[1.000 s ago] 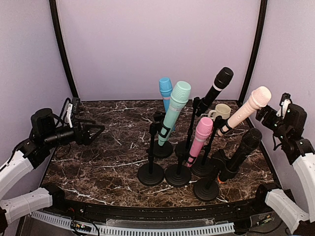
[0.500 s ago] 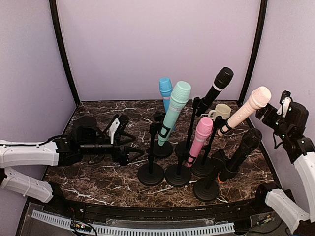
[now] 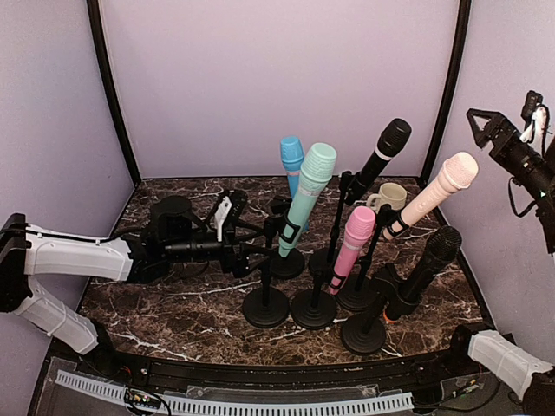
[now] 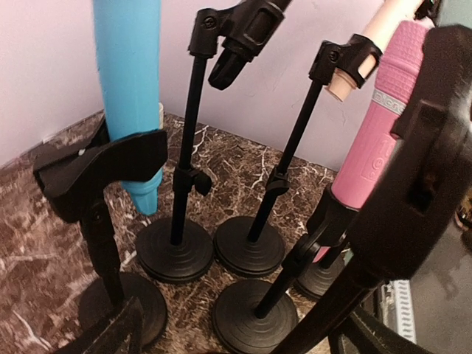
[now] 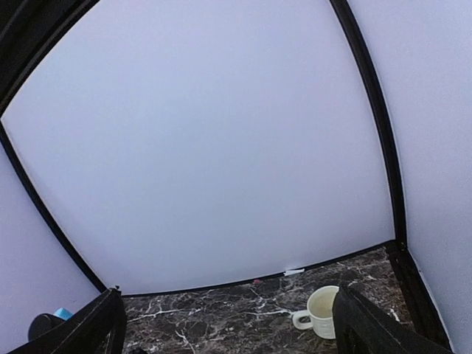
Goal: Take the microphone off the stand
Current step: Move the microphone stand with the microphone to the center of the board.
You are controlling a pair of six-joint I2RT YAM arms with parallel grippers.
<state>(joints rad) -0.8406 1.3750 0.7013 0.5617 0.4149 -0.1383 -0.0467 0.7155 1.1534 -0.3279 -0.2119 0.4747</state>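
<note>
"What do the 2 robot arms look like?"

"The white-and-black left arm (image 3: 78, 257) has long, smooth white shells with round black joints between them. A thin black cable runs along it."

"And its end?"

"The black left gripper (image 3: 256, 250) has a small white piece behind it. Its fingers (image 4: 110, 335) are dark, pointy wedges."

"And the other one?"

"The right arm (image 3: 507, 360) has the same kind of white shell. The black right gripper (image 3: 477, 126) is pointy too, with a white bit and a looping black cable behind it."

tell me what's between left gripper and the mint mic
A black stand pole, just ahead of the left gripper, short of the mint mic; top view.
</note>
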